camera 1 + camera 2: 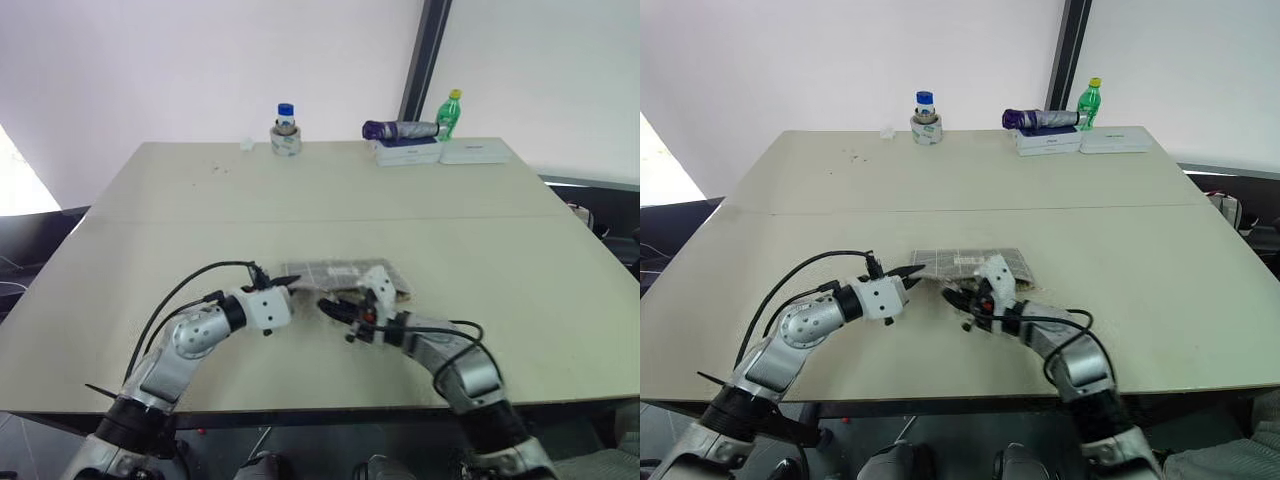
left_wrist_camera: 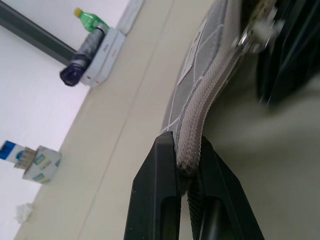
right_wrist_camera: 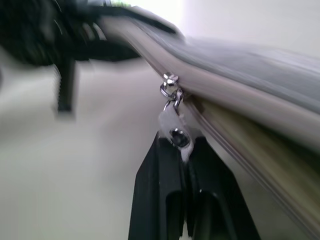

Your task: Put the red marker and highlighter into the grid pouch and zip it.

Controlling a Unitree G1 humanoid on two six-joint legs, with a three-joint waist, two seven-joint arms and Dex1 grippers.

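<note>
The grid pouch (image 1: 345, 275) sits near the counter's (image 1: 480, 220) front edge. Left hand (image 2: 187, 165) pinches its zipper-edge end to anchor it (smart), while right hand (image 3: 181, 150) clamps the zipper pull (image 3: 172, 122), presumably for zipping.

My right arm is covering the near right corner of the grid pouch (image 1: 345, 273) in the head views. The pouch's inside is staying hidden from me, so I cannot tell what it holds. In my right wrist view my left gripper (image 3: 125, 50) is blurring into dark shapes.
</note>
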